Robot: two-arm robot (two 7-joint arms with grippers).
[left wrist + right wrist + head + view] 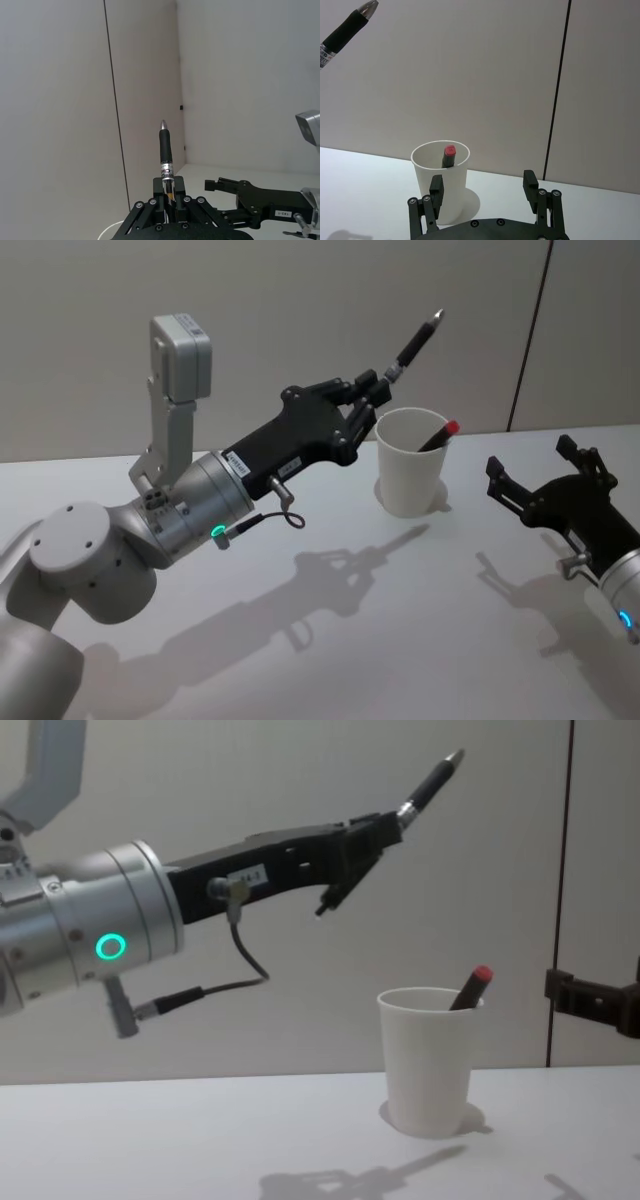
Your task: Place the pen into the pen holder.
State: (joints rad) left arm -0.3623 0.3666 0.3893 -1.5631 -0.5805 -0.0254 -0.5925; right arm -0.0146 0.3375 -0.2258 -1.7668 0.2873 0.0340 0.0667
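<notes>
The black, silver-tipped pen [415,340] is clamped at its lower end in the left gripper [378,385], raised above and slightly left of the white paper-cup pen holder [410,480], presumably to clear its rim. The right gripper [530,462] idles, released, beside it.

Most of the red-capped pen [441,433] is hidden inside the cup [410,485]; the lower end of the held pen [418,338] is covered by the left gripper [378,388].
</notes>
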